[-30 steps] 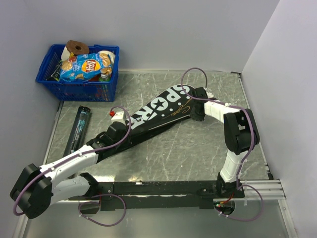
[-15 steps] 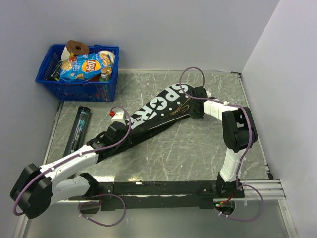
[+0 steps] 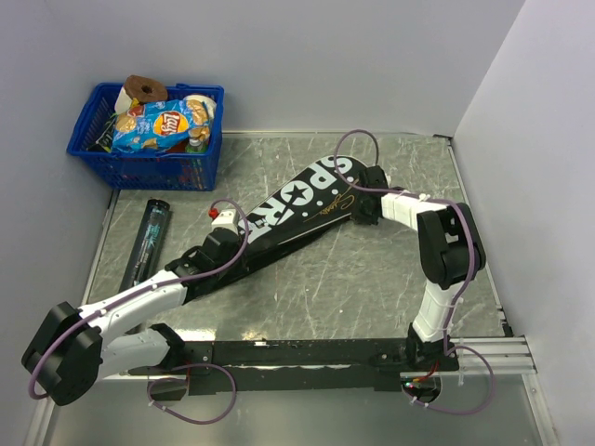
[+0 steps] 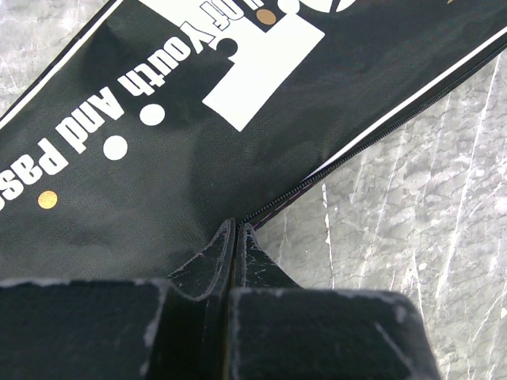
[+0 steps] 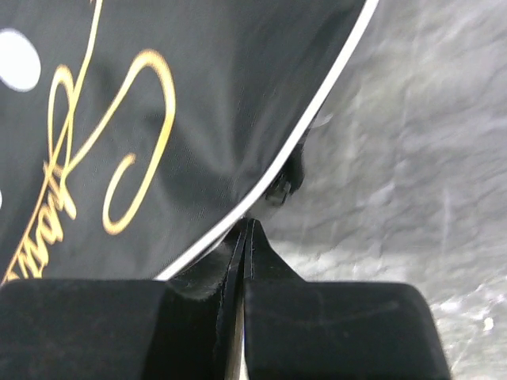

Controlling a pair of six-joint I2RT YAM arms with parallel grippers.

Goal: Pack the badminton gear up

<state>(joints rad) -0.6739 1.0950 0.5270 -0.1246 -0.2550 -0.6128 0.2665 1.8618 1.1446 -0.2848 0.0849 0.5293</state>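
Observation:
The black racket-shaped bag [image 3: 288,209] lettered SPORT lies diagonally across the table, wide end at the back right. My left gripper [image 3: 219,245] is shut on the bag [image 4: 198,142] at its narrow part, fingertips pressed together [image 4: 238,226] right on the zipper line [image 4: 356,142]. My right gripper [image 3: 359,206] is shut beside the white-piped rim of the bag [image 5: 158,119] at the wide end, its tips [image 5: 248,223] just below the zipper pull [image 5: 281,188]. A long dark tube [image 3: 147,237] lies on the left, apart from both arms.
A blue plastic basket [image 3: 93,153] holding a crisp packet [image 3: 158,125] and other items stands in the back left corner. Walls close the table on the left, back and right. A black rail [image 3: 307,353] with the arm bases runs along the near edge.
My right gripper has closed beside the bag's rim and shifted slightly left, nudging the wide end with it. The left arm has held still.

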